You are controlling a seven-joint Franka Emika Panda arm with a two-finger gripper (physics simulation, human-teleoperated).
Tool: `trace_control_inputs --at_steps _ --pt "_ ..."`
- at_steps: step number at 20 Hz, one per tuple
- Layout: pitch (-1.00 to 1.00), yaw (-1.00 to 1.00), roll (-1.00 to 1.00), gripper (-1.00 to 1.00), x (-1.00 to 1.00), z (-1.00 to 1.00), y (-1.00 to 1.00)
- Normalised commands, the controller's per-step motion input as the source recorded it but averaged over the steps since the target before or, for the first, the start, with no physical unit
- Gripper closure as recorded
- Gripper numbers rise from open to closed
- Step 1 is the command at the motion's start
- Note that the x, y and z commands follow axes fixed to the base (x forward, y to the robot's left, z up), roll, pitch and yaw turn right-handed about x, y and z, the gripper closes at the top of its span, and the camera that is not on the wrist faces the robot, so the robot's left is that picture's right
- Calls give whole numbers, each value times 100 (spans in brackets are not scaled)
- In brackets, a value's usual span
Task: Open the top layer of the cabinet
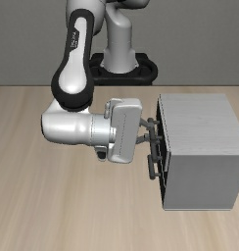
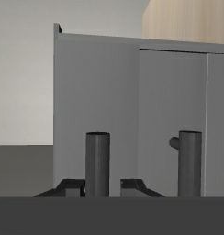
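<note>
Reaching level across the wooden worktop (image 1: 33,196), the arm (image 1: 77,125) points its white wrist toward the exterior view's right; the fingers (image 1: 153,157) stand right at the front face of the grey cabinet (image 1: 205,147); whether they touch that face I cannot tell. The cabinet sits on the worktop at the exterior view's right, a plain box with its front turned toward the arm; the robot's dark base plate (image 1: 126,67) stands well apart from it, at the worktop's far edge.

From the wrist view, the two dark fingers (image 2: 98,165) stand clearly apart with open space between them and nothing clamped; the cabinet front (image 2: 105,92) rises close behind them, split by thin seams into panels; a small dark rounded handle (image 2: 174,142) shows just beside the inner side of one finger, the other finger well away from it; whether that finger touches it I cannot tell. Pale wood shows above the cabinet's top edge; which layer the handle belongs to, and whether that layer is drawn out at all, I cannot tell.
</note>
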Motion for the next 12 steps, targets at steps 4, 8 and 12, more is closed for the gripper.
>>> trace_control_inputs --at_steps 4,8,12 --pt "0 0 0 100 0 0 0" --pt "0 0 0 100 0 0 -50" --pt "0 0 0 100 0 0 -100"
